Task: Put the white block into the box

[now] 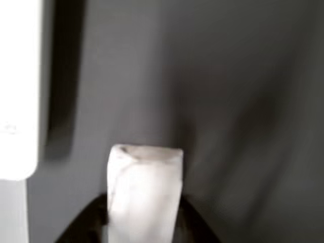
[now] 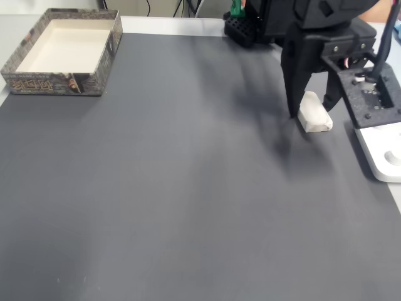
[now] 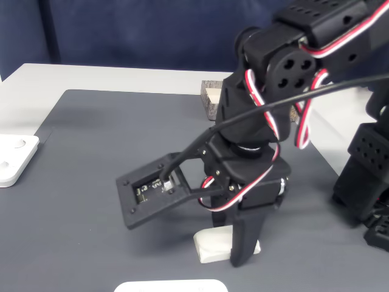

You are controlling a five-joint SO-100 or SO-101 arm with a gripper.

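In a fixed view, starting at the far left, we see the box (image 2: 62, 51) at the top-left corner of the dark grey mat (image 2: 175, 188) that covers the counter; its pale inside holds nothing. Moving right across a wide bare stretch of mat, we reach the black arm (image 2: 313, 19) reaching down near the right edge. Its jaws (image 2: 311, 105) stand apart and straddle the white block (image 2: 314, 113), one finger at the block's left end, the other at its upper right. The block lies flat on the mat, well apart from the box. Just right of it sits a white knobbed panel (image 2: 385, 150).

In the other fixed view, the knobbed panel (image 3: 15, 158) lies at the left edge, the box (image 3: 211, 97) peeks out behind the arm, and the block (image 3: 213, 244) lies at the foot of a black finger (image 3: 243, 240).

In the other view the block (image 1: 144, 197) stands between two dark fingers low in the picture. We cannot tell whether the fingers press on the block.
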